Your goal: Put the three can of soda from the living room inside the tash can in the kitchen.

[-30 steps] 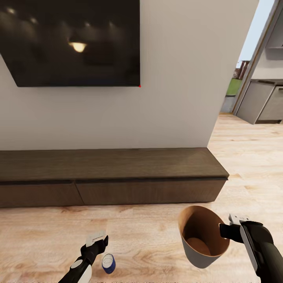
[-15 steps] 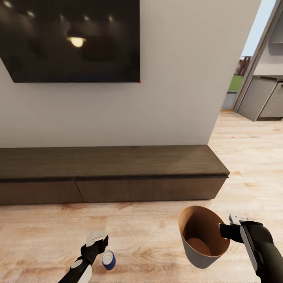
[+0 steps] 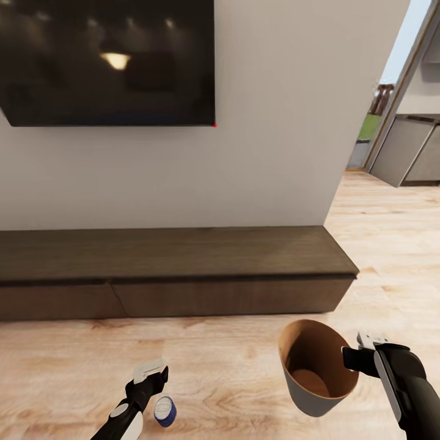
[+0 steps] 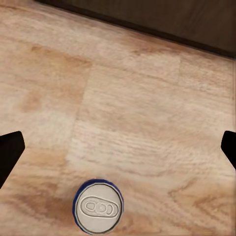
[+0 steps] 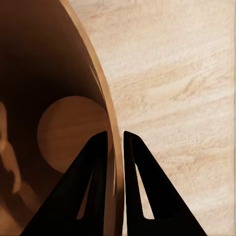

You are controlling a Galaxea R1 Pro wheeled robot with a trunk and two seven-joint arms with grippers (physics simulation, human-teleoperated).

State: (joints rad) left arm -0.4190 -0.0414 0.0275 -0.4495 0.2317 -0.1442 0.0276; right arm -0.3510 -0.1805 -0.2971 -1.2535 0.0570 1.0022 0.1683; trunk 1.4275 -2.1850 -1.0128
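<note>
Light wood floor — blue, grey-topped soda can upright below wide left jaws; right jaws pinching brown-lined bin.

Wall-mounted black TV above long dark wood cabinet; light wood floor; white wall

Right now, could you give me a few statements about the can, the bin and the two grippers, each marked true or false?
1. The blue can stands upright on the wood floor. True.
2. The left gripper is closed around the can. False: its fingers are spread wide and the can stands free.
3. The right gripper pinches the trash can by its rim. True.
4. Orange cans lie inside the trash can. False: its brown bottom is bare.
5. A dark wood cabinet runs below the TV. True.
</note>
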